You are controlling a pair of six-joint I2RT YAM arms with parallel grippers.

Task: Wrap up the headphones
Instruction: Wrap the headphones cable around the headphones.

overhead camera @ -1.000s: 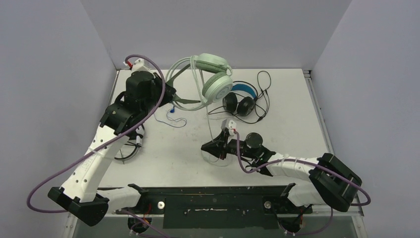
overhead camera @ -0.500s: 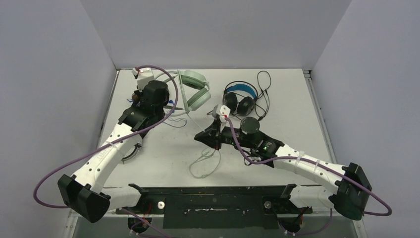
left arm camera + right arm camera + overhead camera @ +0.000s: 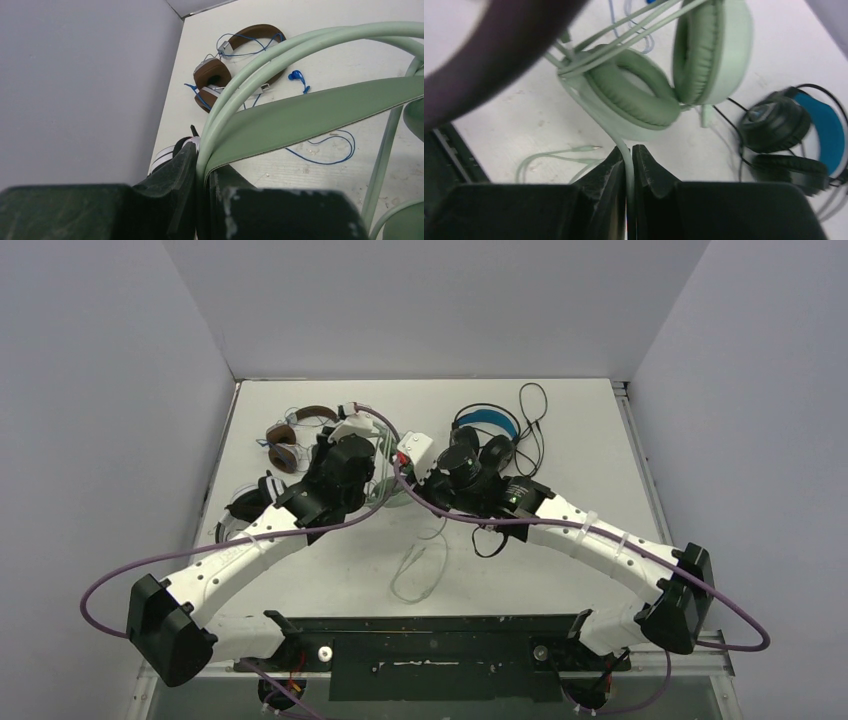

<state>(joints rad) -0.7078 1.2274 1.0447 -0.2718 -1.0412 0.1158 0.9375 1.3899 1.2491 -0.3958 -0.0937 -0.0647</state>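
The left fingers [image 3: 172,175] are clenched on the headband [image 3: 310,107] of the mint green headset [image 3: 639,95]. The right fingers [image 3: 606,175] are pinched tight on its cord [image 3: 619,142]. That headset is over the middle of the table [image 3: 600,440], between both arms. The brown headset [image 3: 290,440] lies near the far left corner. The blue-banded black headset [image 3: 485,435] lies toward the far edge, and the striped white headset [image 3: 167,152] by the left edge.

The mint green headset [image 3: 644,95] — matt, smooth plastic with soft leathery pads; table [image 3: 524,120] — matt white, scuffed.
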